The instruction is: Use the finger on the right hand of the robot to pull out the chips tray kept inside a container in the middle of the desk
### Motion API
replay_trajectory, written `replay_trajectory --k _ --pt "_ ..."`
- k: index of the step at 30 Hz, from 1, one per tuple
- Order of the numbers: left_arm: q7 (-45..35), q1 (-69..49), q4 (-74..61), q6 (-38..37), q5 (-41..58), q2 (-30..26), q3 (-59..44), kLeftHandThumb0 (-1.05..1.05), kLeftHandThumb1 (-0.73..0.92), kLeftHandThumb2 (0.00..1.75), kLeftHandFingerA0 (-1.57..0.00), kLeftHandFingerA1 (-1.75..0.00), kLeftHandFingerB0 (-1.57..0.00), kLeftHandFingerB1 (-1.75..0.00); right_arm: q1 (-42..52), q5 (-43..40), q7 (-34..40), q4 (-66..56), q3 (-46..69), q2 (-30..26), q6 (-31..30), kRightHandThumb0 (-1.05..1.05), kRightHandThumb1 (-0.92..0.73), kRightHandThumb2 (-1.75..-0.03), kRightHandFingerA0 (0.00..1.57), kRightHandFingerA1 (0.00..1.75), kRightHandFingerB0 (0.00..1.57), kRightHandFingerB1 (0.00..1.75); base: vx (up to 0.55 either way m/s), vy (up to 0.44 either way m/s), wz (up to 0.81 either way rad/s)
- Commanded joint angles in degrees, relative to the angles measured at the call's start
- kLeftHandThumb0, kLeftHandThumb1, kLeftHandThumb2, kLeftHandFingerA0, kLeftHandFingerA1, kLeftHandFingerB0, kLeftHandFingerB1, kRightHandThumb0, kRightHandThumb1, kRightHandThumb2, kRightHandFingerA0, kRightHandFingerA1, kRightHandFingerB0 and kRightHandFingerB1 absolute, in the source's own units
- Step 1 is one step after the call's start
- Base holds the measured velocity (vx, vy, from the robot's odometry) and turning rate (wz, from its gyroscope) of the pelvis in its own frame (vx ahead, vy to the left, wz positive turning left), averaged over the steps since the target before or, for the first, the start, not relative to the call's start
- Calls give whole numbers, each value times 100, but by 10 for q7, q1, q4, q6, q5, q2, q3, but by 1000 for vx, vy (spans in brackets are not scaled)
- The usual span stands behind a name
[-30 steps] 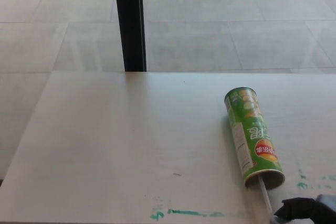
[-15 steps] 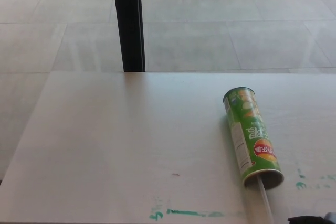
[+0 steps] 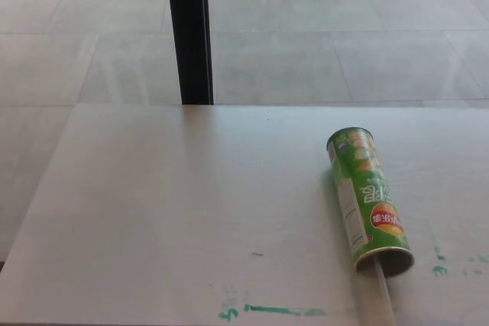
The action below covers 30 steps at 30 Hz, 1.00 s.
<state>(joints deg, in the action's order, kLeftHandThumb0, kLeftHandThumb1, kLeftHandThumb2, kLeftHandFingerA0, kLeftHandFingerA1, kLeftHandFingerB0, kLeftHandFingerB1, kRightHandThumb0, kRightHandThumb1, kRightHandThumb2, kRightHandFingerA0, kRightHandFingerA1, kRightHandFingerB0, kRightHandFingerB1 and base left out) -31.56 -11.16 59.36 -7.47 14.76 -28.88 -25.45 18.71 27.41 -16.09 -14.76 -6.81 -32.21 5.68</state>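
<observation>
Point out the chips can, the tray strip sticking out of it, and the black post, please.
chips can (image 3: 368, 200), head view, on its green side.
tray strip (image 3: 385, 292), head view, on the white part outside the can.
black post (image 3: 189, 32), head view, mid-length.

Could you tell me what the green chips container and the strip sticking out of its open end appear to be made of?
The chips container looks like a cardboard tube in a glossy printed wrap: sheen on the green label, pale rim at the mouth. The strip seems to be thin translucent plastic, whitish and flat, though that is uncertain.
</observation>
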Motion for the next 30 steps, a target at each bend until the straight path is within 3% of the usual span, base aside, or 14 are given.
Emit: replay_trajectory --k 1,2,4,7,14,16,18,26,28,30 --pt "0 2 15 -16 -2 -13 0 -67 74 63 -33 -62 -31 -42 13 -5 -17 -4 1 -13 4 -17 -56 -65 89 145 63 55 0 0 0" --pt "0 4 15 -8 1 -13 -2 -67 73 62 -34 -65 -32 -45 9 -13 -9 5 6 -15 25 -9 -56 -59 84 151 62 53 0 0 0" --pt "-4 -5 5 -11 4 -10 -4 -68 73 61 -34 -66 -32 -45 3 -17 -19 -3 9 -16 10 -11 -57 -59 81 157 57 50 0 0 0" --pt "1 -12 -8 -15 1 -6 0 -68 73 62 -33 -65 -30 -43 -25 -17 -36 -12 16 -23 -11 -19 -56 -64 82 147 49 47 0 0 0" --pt "-1 -12 -3 -15 6 -4 -4 -69 73 62 -34 -64 -29 -42 -108 -21 -48 -9 42 -42 -9 -14 -57 -61 81 151 42 43 0 0 0" --pt "3 -21 -17 -15 4 -4 -3 -69 73 62 -33 -64 -30 -43 -123 -33 -63 -20 51 -45 -22 -17 -54 -62 81 137 40 43 0 0 0" --pt "2 -22 -17 -9 6 -5 -5 -68 73 62 -33 -66 -30 -43 -133 -58 -90 -46 68 -44 -62 -13 -54 -60 78 147 37 39 0 0 0" --pt "10 -26 -11 -15 0 -2 -1 -67 74 63 -33 -60 -31 -40 -107 -90 -121 -94 106 -48 -91 -13 -53 -61 81 151 32 38 0 0 0" --pt "13 -31 -11 -27 -3 0 0 -69 74 62 -34 -62 -33 -44 -87 -112 -142 -102 137 -71 -82 -11 -55 -57 74 153 35 38 0 0 0" --pt "10 -30 -6 -24 0 -2 -2 -69 73 62 -34 -64 -33 -45 -77 -131 -152 -100 169 -87 -74 -10 -54 -59 81 154 36 40 0 0 0"
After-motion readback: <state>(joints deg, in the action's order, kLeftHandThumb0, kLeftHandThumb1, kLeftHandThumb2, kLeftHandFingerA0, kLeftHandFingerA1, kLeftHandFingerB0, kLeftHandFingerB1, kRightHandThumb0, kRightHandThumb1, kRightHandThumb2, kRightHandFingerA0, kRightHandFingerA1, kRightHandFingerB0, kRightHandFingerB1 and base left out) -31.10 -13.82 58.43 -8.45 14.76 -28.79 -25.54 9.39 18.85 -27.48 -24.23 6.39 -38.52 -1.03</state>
